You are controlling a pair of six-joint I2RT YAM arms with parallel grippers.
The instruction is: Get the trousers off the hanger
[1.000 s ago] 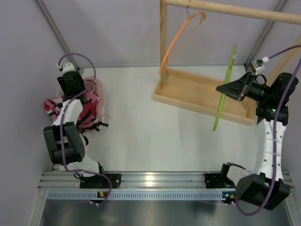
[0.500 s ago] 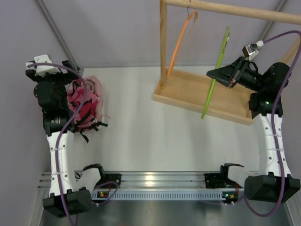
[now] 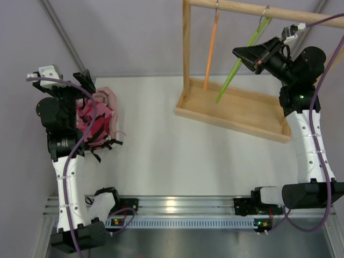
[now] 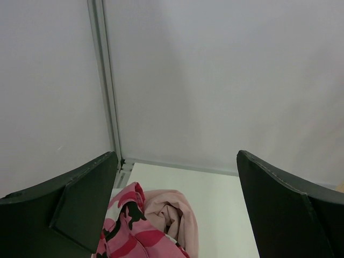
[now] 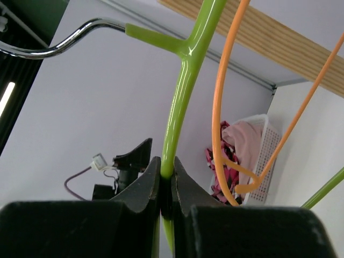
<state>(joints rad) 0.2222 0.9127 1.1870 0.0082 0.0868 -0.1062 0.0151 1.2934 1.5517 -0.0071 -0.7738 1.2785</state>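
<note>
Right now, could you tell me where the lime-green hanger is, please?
In the top view the hanger is at upper right, pinched in the right claw, its hook up by the wooden rail, just right of the orange hanger.

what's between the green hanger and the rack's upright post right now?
Only the orange hanger, hanging from the same rod. The top external view shows it between the green hanger and the post.
</note>
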